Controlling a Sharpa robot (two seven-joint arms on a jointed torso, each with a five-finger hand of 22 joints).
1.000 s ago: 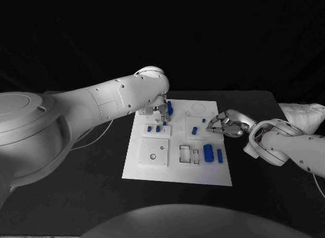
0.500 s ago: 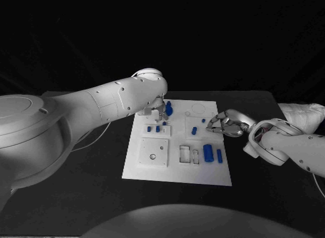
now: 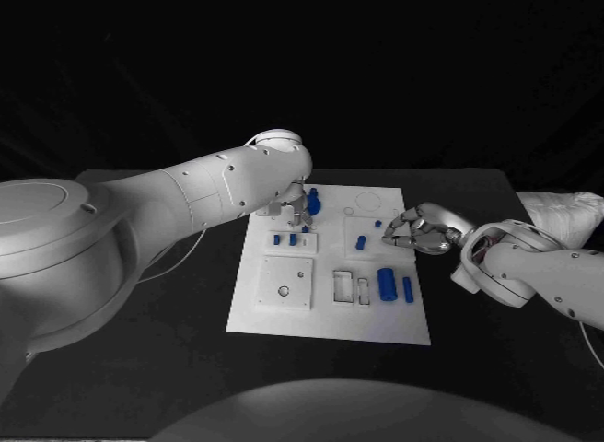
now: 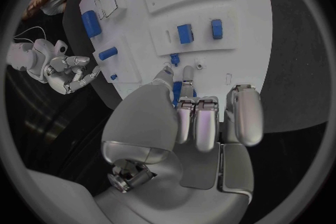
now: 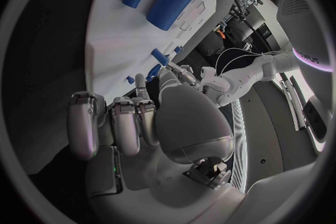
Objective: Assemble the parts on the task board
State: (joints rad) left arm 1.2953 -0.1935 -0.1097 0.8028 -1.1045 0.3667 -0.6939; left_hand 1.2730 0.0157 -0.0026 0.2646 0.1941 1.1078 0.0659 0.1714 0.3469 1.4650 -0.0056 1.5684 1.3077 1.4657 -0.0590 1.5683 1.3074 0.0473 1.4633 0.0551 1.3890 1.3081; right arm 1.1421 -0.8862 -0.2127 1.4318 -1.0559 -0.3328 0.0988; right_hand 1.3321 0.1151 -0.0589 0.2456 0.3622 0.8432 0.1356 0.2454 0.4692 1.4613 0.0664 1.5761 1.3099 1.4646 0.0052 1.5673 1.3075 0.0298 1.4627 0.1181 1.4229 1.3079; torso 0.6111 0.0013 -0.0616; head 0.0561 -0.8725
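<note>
Left robot hand (image 3: pixel 296 204) is near a blue part (image 3: pixel 313 199).

Head view: high, looking down on the table (image 3: pixel 143 368) from the robot's side, taking in the whole task board (image 3: pixel 331 318). Left wrist view: close behind the left hand (image 4: pixel 199 117), facing the task board. Right wrist view: close behind the right hand (image 5: pixel 140 117), facing along the board. All three share the board; each wrist view also catches the opposite hand.
</note>
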